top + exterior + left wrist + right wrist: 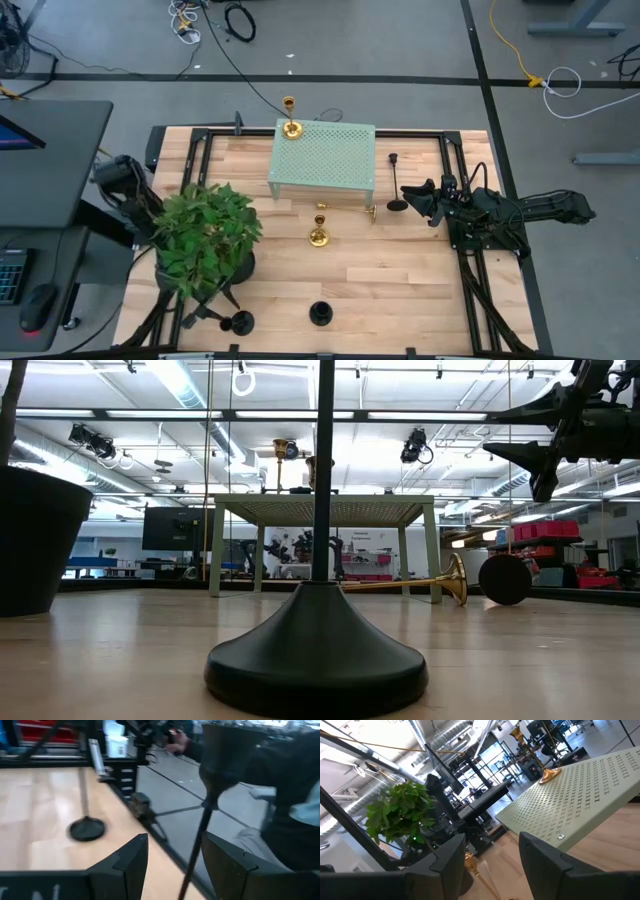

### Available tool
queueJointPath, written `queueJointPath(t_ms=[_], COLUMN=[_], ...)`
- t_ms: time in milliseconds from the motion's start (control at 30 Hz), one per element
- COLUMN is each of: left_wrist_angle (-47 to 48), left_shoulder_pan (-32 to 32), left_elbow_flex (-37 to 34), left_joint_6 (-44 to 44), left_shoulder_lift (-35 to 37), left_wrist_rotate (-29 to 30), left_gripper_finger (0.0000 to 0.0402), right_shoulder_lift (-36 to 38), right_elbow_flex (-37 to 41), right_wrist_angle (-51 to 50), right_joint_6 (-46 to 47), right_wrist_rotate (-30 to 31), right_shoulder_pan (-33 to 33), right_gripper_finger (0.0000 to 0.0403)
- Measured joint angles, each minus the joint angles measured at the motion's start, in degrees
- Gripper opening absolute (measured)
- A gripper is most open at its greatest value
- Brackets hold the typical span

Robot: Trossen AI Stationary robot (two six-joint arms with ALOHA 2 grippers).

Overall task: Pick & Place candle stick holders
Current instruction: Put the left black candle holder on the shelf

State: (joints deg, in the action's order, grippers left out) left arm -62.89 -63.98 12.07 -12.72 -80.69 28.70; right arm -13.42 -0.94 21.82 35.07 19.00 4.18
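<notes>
Tabletop (400, 280): pale wood planks, smooth satin finish. Stand (325, 158): perforated metal, matt pale green. Gold candle stick holders (318, 236): polished, glossy metal. Black candle stick holders (315, 650): matt, smooth.

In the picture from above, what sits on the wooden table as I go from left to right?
Leafy potted plant → gold candle holder standing in front of the green stand → small gold holder lying on its side → black candle holder → right gripper, fingers open.
</notes>
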Motion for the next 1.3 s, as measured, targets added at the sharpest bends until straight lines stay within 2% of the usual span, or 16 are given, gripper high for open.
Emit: queueJointPath(t_ms=[200, 500, 700, 1000, 1300], left_wrist_angle=[0.2, 0.2, 0.2, 0.1, 0.1], left_shoulder_pan=[1.9, 1.9, 1.9, 1.9, 1.9], left_elbow_flex=[1.0, 1.0, 1.0, 1.0, 1.0], left_joint_6=[-0.8, -0.7, -0.1, 1.8, 2.1], left_shoulder_lift=[-1.9, -1.9, -1.9, -1.9, -1.9], left_wrist_rotate=[-4.4, -3.4, -3.1, -5.2, -5.6], left_gripper_finger=[0.0186, 0.0180, 0.0131, 0.0017, 0.0010], right_shoulder_lift=[0.0, 0.0, 0.0, 0.0, 0.0], right_elbow_flex=[0.0, 0.0, 0.0, 0.0, 0.0], right_wrist_angle=[0.0, 0.0, 0.0, -0.5, -2.4], right_joint_6=[0.0, -0.1, -0.1, -0.1, 0.4], right_wrist_rotate=[0.0, 0.0, 0.0, 0.0, 0.0], right_shoulder_pan=[0.0, 0.0, 0.0, 0.0, 0.0], right_gripper_finger=[0.0185, 0.0185, 0.0185, 0.0185, 0.0185])
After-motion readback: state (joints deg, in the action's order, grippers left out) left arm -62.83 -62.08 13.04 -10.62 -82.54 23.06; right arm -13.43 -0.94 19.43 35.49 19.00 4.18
